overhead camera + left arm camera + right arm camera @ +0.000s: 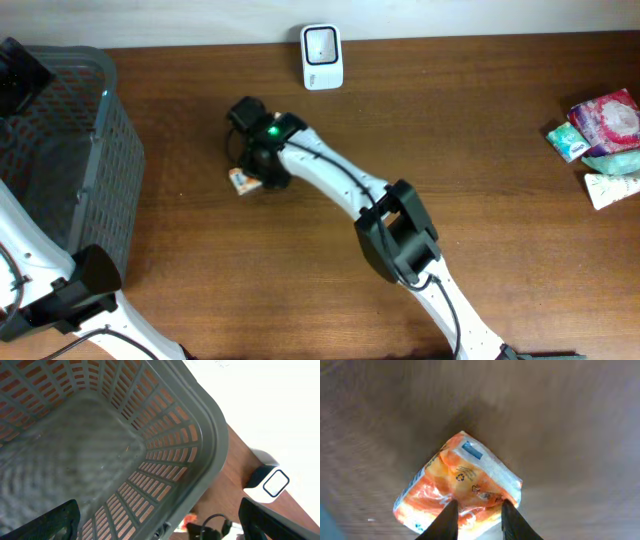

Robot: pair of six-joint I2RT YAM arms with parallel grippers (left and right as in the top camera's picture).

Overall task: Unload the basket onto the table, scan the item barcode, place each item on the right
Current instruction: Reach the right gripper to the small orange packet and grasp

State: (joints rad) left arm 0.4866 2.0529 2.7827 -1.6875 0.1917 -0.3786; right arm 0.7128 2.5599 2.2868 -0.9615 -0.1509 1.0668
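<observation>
Wooden tabletop, white wall; right tool clamped on orange packet; left tool open over basket.

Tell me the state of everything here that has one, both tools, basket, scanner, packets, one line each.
left tool: open wide, holding nothing, above the basket.
right tool: shut on the orange packet.
orange packet: pinched at one edge, crumpled, not at the scanner.
basket: upright, nothing seen inside.
scanner: at the table's back edge, nothing held to it.
other packets: heaped at the right, untouched.
</observation>
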